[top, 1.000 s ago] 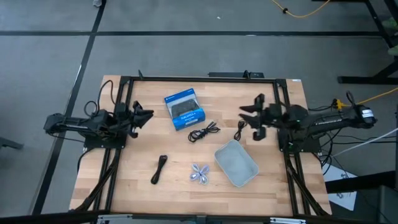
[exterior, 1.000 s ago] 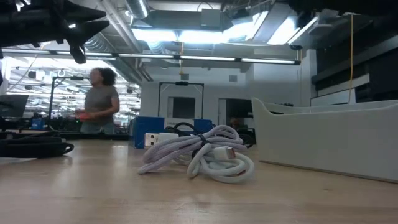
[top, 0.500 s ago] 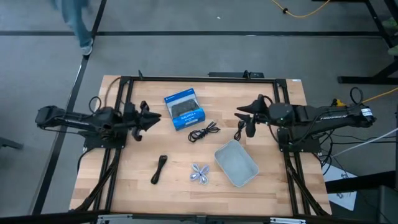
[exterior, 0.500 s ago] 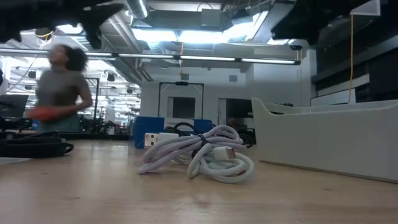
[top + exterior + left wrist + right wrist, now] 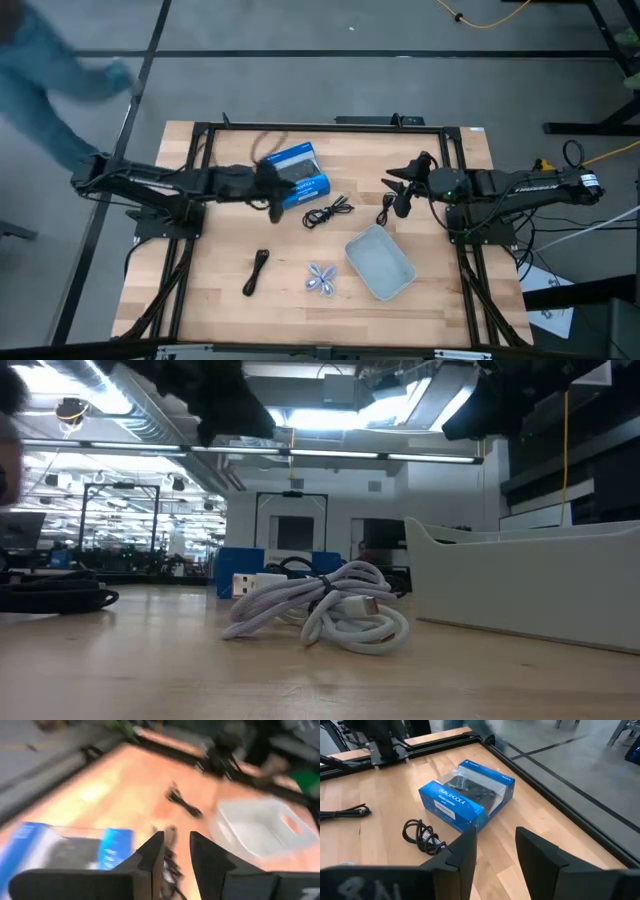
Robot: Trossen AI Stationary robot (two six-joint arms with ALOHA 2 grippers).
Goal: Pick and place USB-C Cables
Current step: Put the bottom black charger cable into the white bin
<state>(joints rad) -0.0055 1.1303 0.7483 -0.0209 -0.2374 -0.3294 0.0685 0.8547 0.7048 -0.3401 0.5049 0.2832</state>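
Observation:
Four cables lie on the wooden table. A loose black coil (image 5: 328, 212) lies just near of the blue box (image 5: 297, 175). A second black cable (image 5: 385, 210) lies under my right gripper's tips. The tight black bundle (image 5: 257, 270) and the whitish-silver cable (image 5: 321, 280) (image 5: 320, 610) lie nearer the front. My left gripper (image 5: 272, 192) (image 5: 176, 851) is open and hovers at the box's left near corner, blurred by motion. My right gripper (image 5: 396, 192) (image 5: 495, 851) is open, above the table and just far of the second black cable.
The pale grey tray (image 5: 380, 262) (image 5: 530, 580) sits right of the silver cable. A black frame (image 5: 320, 127) borders the table. A person, blurred, shows beyond the table's far left corner (image 5: 60, 90). Bare wood lies along the near edge.
My left arm has swung quickly toward the table's right, from the left edge to the blue box's left near corner. My right gripper has edged slightly toward the left and then stayed. A person has walked past beyond the far left corner. No cable has moved.

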